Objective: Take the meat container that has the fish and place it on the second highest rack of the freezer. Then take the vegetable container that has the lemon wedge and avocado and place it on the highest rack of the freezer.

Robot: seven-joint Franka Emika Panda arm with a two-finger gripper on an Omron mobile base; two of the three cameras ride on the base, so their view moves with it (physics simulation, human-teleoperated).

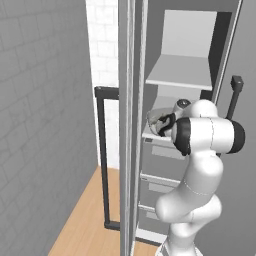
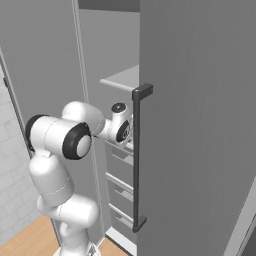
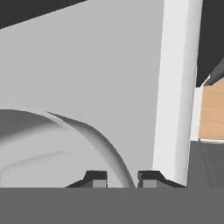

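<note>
**Arm reached into open freezer at the lower shelf, fingers narrow on a container rim**

The freezer (image 1: 200,60) stood open, its door (image 2: 200,125) swung out to the right with a long dark bar handle (image 2: 136,160) on it. In the left base view a second grey panel (image 1: 127,125) stood on edge just left of the opening, with another dark bar handle (image 1: 103,160) beyond it. A grey tiled wall (image 1: 45,125) and wood floor (image 1: 90,210) lay to the left.

Inside, the highest rack (image 1: 180,75) was a flat pale shelf. The white arm (image 1: 205,135) reached in just under it, at the level of the second shelf (image 1: 152,135), above the grey drawers (image 1: 160,170). The hand sat at a pale translucent container (image 1: 159,120) resting on that lower shelf. Its contents could not be made out, so fish or lemon and avocado could not be told.

In the right base view the door handle crossed in front of the wrist (image 2: 119,127) and hid what lay beyond it.

In the hand view the fingers (image 3: 97,179) stood narrow, a small gap between the tips, with a thin curved pale rim (image 3: 105,148) running down into that gap; they appeared closed on it. A pale upright edge (image 3: 175,87) stood just right of the tips, with wood floor showing past it.
</note>
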